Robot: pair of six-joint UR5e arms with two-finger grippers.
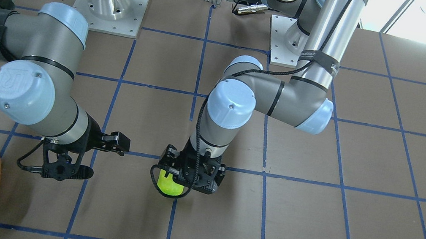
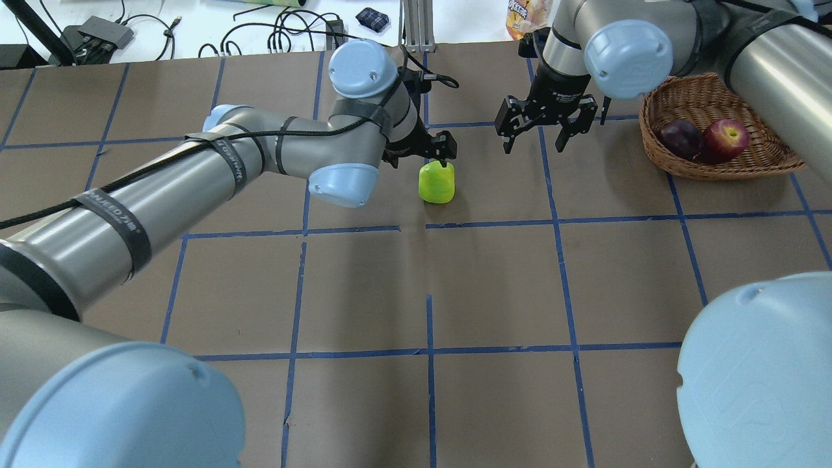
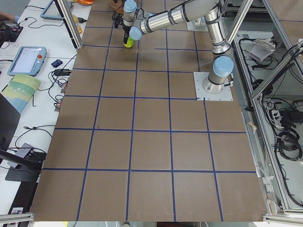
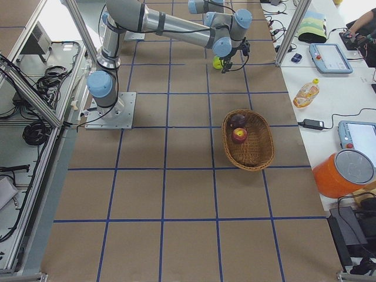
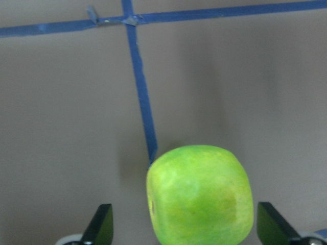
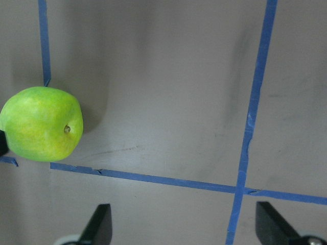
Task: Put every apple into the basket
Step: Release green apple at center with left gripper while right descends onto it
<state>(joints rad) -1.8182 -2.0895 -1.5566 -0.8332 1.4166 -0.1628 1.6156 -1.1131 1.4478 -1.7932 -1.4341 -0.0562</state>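
Here, a wide table (image 2: 494,286) covered in brown paper fills the scene, marked into squares by lines of blue tape. Two grey robot arms with pale blue joint caps reach across it.

The left arm (image 2: 195,175) stretches to the middle of the table's far side and bends down at the wrist. The right arm (image 2: 767,52) reaches out on the other side and passes beside the basket.

The basket (image 2: 715,170), brown woven wicker with a rounded rim, sits on the table on the robot's right. It is well apart from the green apple.

The left gripper (image 1: 191,174) points straight down over the green apple. Its jaws are spread, with one black fingertip on each side of the fruit. The wrist view shows a gap on both sides, wider on one.

The right gripper (image 2: 534,144) hangs above bare paper between the green apple and the basket. Its jaws are parted and hold nothing.

Two apples lie side by side, touching, inside the basket: a red apple (image 2: 727,140) with streaky skin, and a dark maroon apple (image 2: 680,138).

The green apple (image 2: 437,183), bright lime in colour, rests on the table beside a blue tape line, directly under the left gripper.
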